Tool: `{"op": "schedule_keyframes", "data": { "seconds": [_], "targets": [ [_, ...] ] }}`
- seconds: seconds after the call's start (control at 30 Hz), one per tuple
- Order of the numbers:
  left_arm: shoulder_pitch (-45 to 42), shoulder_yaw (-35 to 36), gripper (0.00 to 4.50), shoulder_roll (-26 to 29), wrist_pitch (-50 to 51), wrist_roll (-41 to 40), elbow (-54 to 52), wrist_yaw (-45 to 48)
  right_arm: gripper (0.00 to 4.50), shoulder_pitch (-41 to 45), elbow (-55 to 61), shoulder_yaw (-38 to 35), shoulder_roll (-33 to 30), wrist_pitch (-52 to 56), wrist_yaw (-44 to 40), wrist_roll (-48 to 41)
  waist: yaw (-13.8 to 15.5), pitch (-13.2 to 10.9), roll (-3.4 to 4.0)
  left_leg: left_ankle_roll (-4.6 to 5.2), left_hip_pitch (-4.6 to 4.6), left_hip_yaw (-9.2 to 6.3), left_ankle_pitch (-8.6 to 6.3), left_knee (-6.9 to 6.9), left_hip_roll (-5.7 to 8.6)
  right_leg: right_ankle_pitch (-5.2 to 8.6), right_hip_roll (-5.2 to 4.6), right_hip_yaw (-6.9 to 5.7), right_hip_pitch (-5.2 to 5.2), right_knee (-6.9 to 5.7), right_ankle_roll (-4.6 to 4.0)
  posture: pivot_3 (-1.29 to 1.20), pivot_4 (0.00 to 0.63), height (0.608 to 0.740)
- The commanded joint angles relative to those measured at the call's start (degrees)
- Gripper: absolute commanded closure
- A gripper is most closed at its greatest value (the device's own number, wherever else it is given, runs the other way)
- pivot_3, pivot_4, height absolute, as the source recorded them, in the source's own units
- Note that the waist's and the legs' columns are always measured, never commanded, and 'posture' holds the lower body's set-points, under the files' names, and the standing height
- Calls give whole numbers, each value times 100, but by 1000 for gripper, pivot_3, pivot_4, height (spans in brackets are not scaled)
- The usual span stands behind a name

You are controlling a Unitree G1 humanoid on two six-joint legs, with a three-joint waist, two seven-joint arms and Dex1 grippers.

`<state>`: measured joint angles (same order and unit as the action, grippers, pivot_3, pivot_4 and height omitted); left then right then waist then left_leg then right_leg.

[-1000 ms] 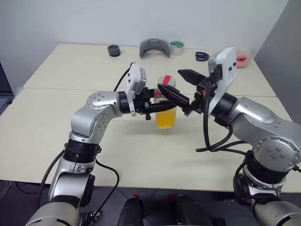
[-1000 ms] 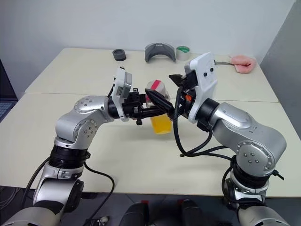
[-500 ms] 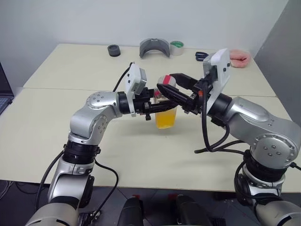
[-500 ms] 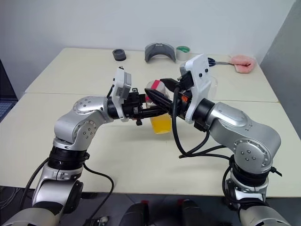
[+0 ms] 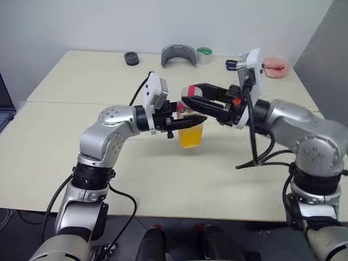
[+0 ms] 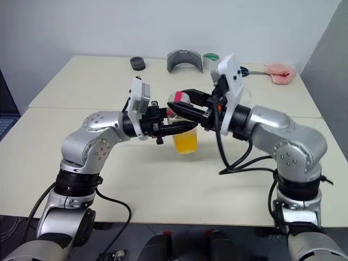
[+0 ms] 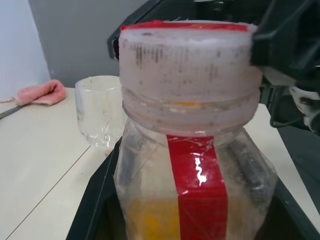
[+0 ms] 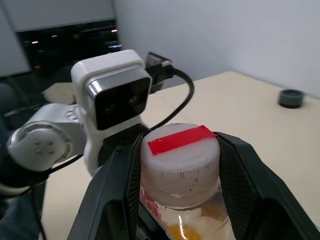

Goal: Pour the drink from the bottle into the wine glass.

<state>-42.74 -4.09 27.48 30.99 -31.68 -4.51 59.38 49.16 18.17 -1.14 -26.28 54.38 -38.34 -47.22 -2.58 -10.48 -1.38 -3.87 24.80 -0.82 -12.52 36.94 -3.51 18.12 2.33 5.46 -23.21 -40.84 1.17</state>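
Observation:
The bottle (image 5: 191, 130) is held upright above the table (image 5: 70, 141), with the orange drink (image 5: 191, 137) filling its lower part and a red stripe down its side (image 7: 197, 200). My left gripper (image 5: 185, 120) comes from the left and is shut on the bottle's body. My right gripper (image 5: 186, 94) reaches in level from the right, its two fingers (image 8: 117, 185) pressed on either side of the white cap with red tape (image 8: 180, 152). The wine glass (image 7: 100, 117) stands on the table beyond the bottle; only its clear bowl is in sight.
Along the table's far edge lie a black roll (image 5: 131, 57), a grey curved piece (image 5: 178, 54), a tape roll (image 5: 204, 54), scissors (image 5: 232, 64) and a pink cloth (image 5: 274, 66). A seam (image 5: 54, 102) runs across between two tabletops.
My right gripper, open and tilted beside the cap a second ago, has swung level and closed on the cap. The left gripper and the bottle have stayed put.

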Motion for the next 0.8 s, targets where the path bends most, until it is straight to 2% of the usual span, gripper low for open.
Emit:
{"op": "schedule_keyframes", "data": {
  "seconds": [0.03,0.13,0.3,0.43,0.53,0.57,0.7,0.8],
  "targets": [
    [-43,88,2550,68,69,-122,-305,22,2662,617,-1140,523,-24,-1112,-2078,300,-17,0,0,0,-1,0,0,1,-2,0,2,0,0,0,0,0,150,740],
    [-25,97,2550,89,185,-170,-458,-24,2662,1126,-2470,956,151,-2061,-3329,896,-56,0,1,0,-1,-1,0,0,-5,0,4,0,0,0,-1,0,150,740],
    [39,137,2550,131,320,-193,-612,-62,2662,1621,-3538,998,378,-2696,-4021,1385,-61,-1,2,0,-1,-3,0,1,-7,-1,3,-4,0,-1,-1,0,150,740],
    [31,161,2550,134,333,-170,-589,-66,1343,1511,-3289,890,110,-2456,-4239,1397,-43,-2,2,-1,1,-5,0,1,-4,-1,-4,-5,0,-1,-2,0,150,740],
    [21,155,2550,96,318,-164,-572,-113,231,1185,-2537,656,-320,-1882,-4101,1163,21,-2,3,-1,4,-8,0,2,0,-1,-11,-8,0,-1,-2,0,150,740],
    [25,152,2550,91,313,-166,-567,-118,21,1089,-2292,566,-442,-1676,-4011,1061,42,-2,3,-1,4,-9,0,3,1,-1,-13,-10,2,0,-2,0,150,740],
    [47,134,2550,54,250,-162,-495,-97,21,532,-1013,-48,-929,-596,-3170,420,76,-2,3,-1,4,-5,0,2,3,-1,-15,-6,2,1,-2,0,150,740],
    [11,115,2550,5,189,-139,-405,-81,21,184,-242,-458,-946,-90,-2223,111,55,-2,3,-1,3,-7,0,3,1,-1,-11,-6,2,-1,-2,0,150,740]
  ]
}}
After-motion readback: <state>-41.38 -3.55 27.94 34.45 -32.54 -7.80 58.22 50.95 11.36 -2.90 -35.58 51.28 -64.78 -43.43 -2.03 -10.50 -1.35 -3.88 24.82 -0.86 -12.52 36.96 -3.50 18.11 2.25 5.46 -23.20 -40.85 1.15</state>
